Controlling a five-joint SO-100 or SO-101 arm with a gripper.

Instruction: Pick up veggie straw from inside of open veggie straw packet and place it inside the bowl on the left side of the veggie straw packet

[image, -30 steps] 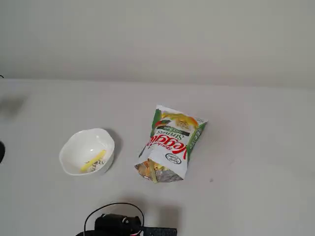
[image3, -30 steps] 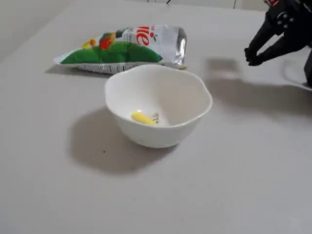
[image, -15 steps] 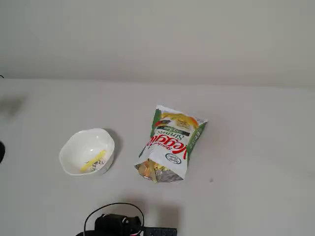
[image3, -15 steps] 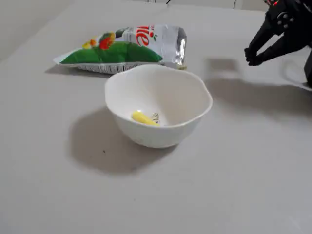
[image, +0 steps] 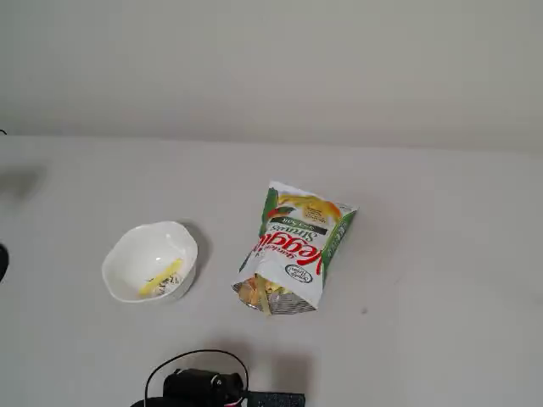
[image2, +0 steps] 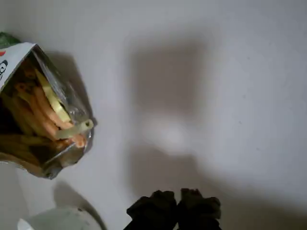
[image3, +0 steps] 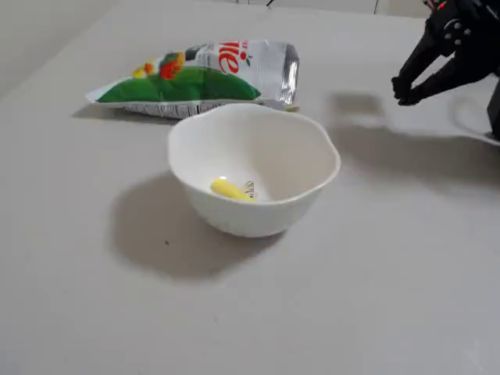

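A pale yellow veggie straw (image: 161, 278) lies slanted on the floor of the bowl (image: 127, 251), next to the small dark floral mark; in a fixed view from table height it shows as a short yellow stub (image3: 228, 188) low inside the white bowl (image3: 297, 168). The bowl stands on the grey worktop (image: 424, 254), just to the left of the veggie straw packet (image: 297, 246) in a fixed view from above, apart from it.

The packet lies flat, its open mouth toward the bottom of that view. In the wrist view the mouth of the packet (image2: 14, 57) gapes at the left edge, with a bunch of orange and yellow straws (image2: 45, 112) inside and 1 pale straw poking out at the lip.

The gripper (image3: 405, 89) hangs above the worktop, well to the side of the bowl and packet. Its dark jaws are closed together with nothing between them; the wrist view shows the tips (image2: 177, 207) meeting over bare worktop.
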